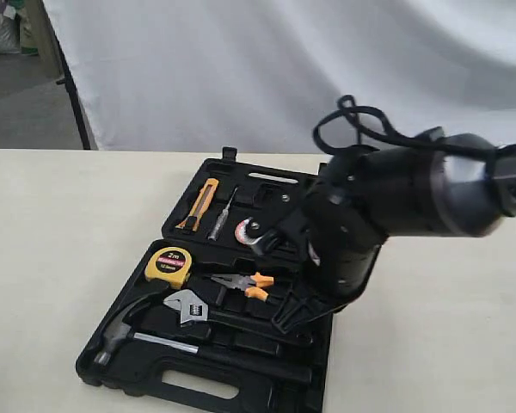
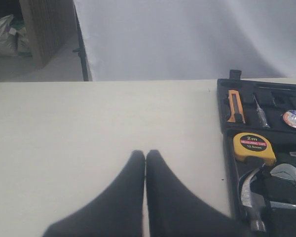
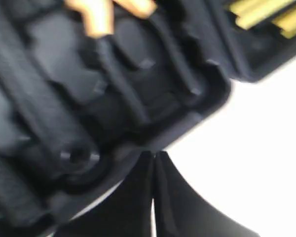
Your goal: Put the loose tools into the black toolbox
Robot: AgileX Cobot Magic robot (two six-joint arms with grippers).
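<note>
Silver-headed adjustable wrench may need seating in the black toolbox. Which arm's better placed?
Right, probably. The right gripper, shut, hangs at the edge of the black plastic toolbox, near the handle end of the silver-headed black-handled adjustable wrench. The left gripper, also shut, is over the cream table, beside the case.

Open black toolbox holds the hammer, wrench and tape roll.

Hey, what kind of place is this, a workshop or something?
Probably a staged robot test setup rather than a workshop: a white cloth backdrop hangs behind a plain cream table, and a black toolbox lies open on it.
</note>
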